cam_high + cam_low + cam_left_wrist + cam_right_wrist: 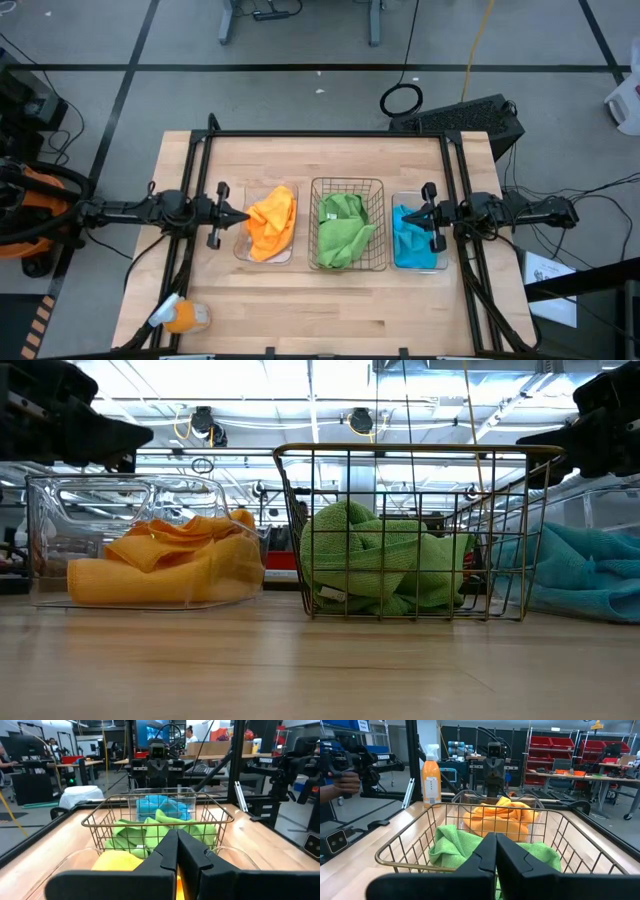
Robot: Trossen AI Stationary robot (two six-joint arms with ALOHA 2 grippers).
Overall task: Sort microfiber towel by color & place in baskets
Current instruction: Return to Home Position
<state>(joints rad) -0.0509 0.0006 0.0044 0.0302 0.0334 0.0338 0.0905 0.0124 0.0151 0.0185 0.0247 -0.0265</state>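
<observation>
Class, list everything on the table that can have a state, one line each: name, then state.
Left bin: holds orange towels, crumpled.
Wire basket: holds green towels, crumpled.
Right bin: holds blue towels, crumpled.
Bottle: upright.
Left gripper: shut, empty, above left bin.
Right gripper: shut, empty, above right bin.

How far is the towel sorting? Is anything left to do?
Sorting looks done: orange towels fill the left clear bin, green towels the wire basket, blue towels the right clear bin. In hand: nothing; the left gripper and right gripper hang shut, empty. Left: no loose towel shows.
</observation>
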